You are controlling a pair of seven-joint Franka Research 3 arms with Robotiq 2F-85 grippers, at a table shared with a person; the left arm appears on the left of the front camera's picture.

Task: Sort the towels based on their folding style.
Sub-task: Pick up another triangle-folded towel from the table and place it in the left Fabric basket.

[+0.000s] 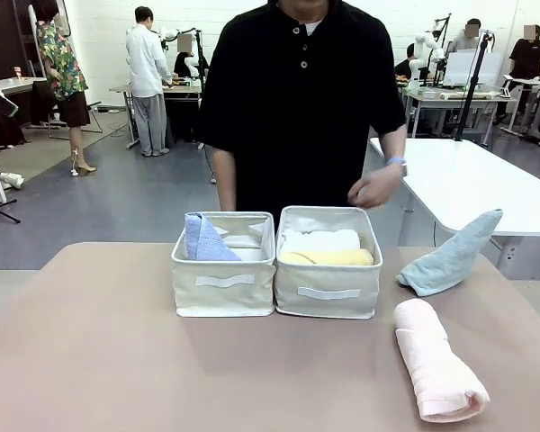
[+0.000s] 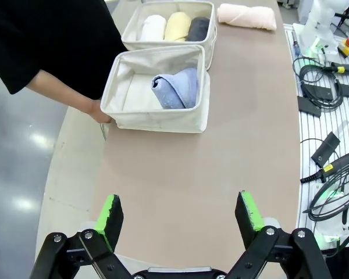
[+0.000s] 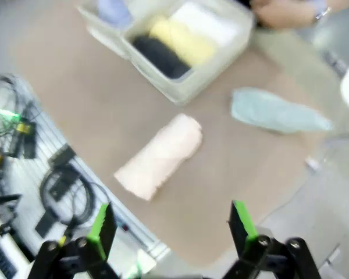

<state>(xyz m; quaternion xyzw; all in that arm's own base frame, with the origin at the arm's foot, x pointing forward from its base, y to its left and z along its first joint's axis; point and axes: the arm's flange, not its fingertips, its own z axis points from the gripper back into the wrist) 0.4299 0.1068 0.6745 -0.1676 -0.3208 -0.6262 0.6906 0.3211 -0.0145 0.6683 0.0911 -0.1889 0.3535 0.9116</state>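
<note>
Two towels lie loose on the worktop (image 1: 99, 342): the pink roll (image 1: 436, 373) near its front right edge, the teal triangle (image 1: 450, 256) near the bin of rolls (image 1: 328, 292). We judge the roll comes first: our right tool (image 3: 171, 224), jaws apart, should grip across its middle. Our left tool (image 2: 180, 218), also apart, hangs over bare worktop.

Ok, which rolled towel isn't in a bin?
The pale pink towel; the white towel, pale yellow towel and dark grey towel sit inside the right cream bin.
</note>
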